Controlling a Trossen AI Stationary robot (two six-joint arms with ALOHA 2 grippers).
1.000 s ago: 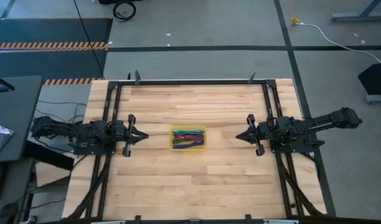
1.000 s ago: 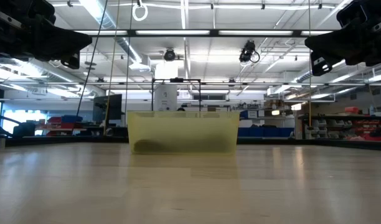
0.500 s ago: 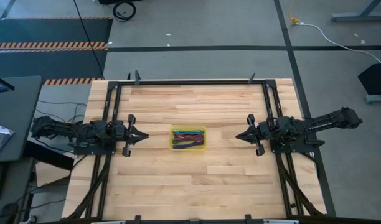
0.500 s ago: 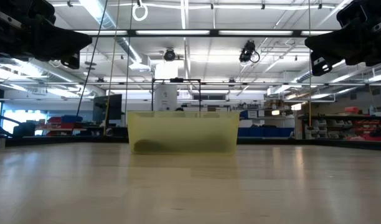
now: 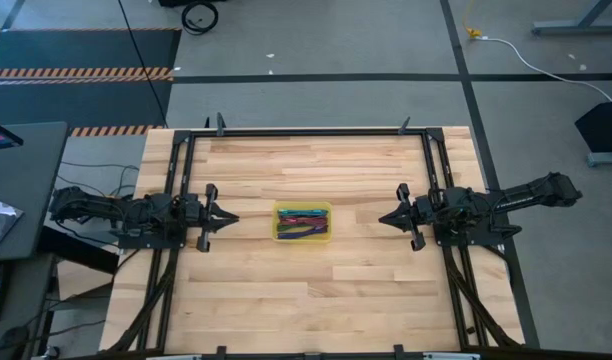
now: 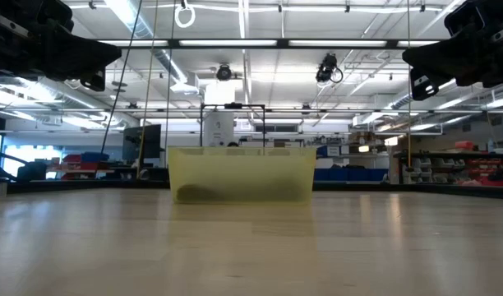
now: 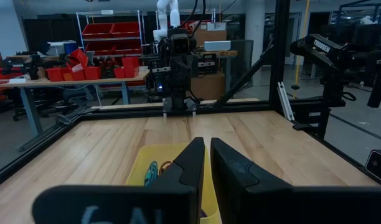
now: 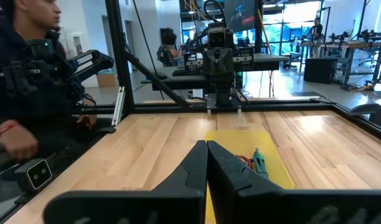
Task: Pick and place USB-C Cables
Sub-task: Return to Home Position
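- Yellow tray (image 5: 277, 236), centre frame, holds the cables (image 5: 304, 220).
- Left gripper (image 5: 229, 218) and right gripper (image 5: 385, 219) flank it, well apart, jaws closed on nothing.
- We judge homing nearly done; next, just park.

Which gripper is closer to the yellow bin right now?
Left, by a little. The left gripper points at the yellow bin from one side; the right gripper faces it from the opposite side, slightly farther off.
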